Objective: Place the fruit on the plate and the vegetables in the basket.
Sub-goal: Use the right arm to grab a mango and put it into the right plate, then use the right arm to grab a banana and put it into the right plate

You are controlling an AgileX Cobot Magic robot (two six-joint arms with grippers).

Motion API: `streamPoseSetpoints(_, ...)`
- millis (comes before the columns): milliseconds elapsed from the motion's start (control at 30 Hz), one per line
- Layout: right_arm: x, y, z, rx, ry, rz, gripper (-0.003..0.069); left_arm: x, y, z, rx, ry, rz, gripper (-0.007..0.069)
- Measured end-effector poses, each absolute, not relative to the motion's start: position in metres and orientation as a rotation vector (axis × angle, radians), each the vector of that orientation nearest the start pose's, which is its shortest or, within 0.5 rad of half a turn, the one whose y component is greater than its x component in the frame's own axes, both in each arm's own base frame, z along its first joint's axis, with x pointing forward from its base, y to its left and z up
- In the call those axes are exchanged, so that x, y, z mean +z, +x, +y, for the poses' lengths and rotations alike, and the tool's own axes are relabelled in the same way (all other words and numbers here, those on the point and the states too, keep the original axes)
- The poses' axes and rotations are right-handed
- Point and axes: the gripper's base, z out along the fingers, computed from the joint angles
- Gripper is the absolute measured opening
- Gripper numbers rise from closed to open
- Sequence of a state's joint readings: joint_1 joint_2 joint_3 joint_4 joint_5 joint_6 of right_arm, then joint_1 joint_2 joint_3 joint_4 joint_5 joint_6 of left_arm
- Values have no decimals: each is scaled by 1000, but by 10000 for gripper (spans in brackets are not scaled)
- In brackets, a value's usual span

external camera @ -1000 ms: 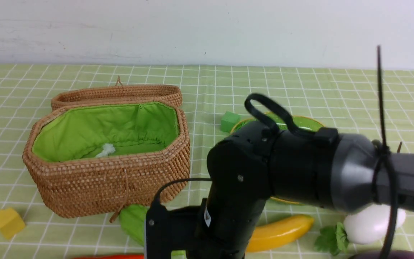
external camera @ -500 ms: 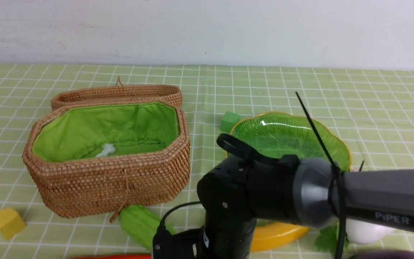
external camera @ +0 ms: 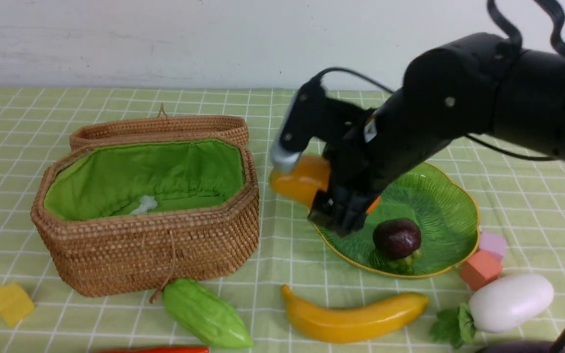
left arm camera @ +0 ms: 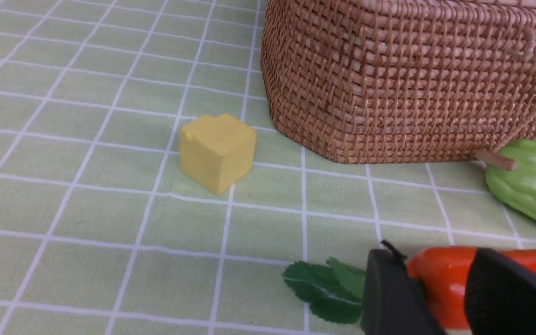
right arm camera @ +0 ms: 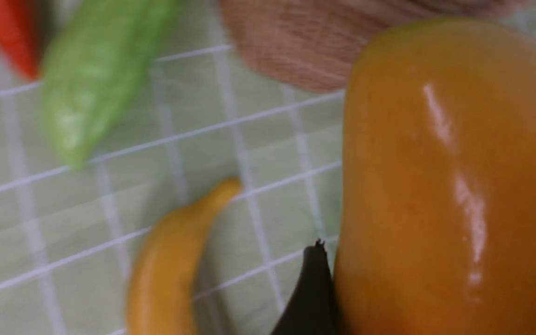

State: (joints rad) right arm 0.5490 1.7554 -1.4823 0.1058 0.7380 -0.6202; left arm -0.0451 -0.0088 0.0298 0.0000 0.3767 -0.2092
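Front view: right gripper carries the mango aloft between wide-open fingers over the left rim of the plate, beside the basket; the purple ball lies on the plate. Left gripper straddles the red pepper; whether it grips cannot be told.

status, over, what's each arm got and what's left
Right fingers on mango, at left edge of plate. Left fingers at red pepper, grip unclear. Purple ball plated; banana not.

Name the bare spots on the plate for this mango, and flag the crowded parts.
Free: the plate's far and right side, beyond the purple ball. Crowded: its near edge, where the ball sits, with the pink cube and orange cube by the rim.
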Motion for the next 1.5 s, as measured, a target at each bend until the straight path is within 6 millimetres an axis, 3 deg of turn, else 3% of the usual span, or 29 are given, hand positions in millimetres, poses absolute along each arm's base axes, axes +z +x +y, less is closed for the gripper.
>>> streamPoseSetpoints(33,296,334,212,92,-1318,2114,596,170,53,-2,-174,-154,1879,239)
streamPoseSetpoints(67,287,353,195,122,-1147,2196,596,170,53,-2,-174,-154,1879,239)
streamPoseSetpoints(200,253,389,161,205,-779,2386,596,170,53,-2,-174,-154,1879,239)
streamPoseSetpoints(367,217,412,134,257,-477,2527,596,170,53,-2,-174,-154,1879,239)
streamPoseSetpoints(600,209,421,118,274,-319,2556,606,170,53,-2,-174,-154,1879,239)
streamPoseSetpoints(767,208,421,117,276,-315,2562,665,170,53,-2,-174,-154,1879,239)
streamPoseSetpoints(900,213,419,116,275,-317,2555,667,170,53,-2,-174,-154,1879,239)
streamPoseSetpoints(1100,243,410,112,240,-360,2505,622,170,53,-2,-174,-154,1879,239)
streamPoseSetpoints(1200,270,392,115,209,-545,2475,573,170,53,-2,-174,-154,1879,239)
streamPoseSetpoints(1300,284,367,131,181,-899,2460,533,170,53,-2,-174,-154,1879,239)
streamPoseSetpoints(1500,287,322,179,315,-1545,2300,484,170,53,-2,-174,-154,1879,239)
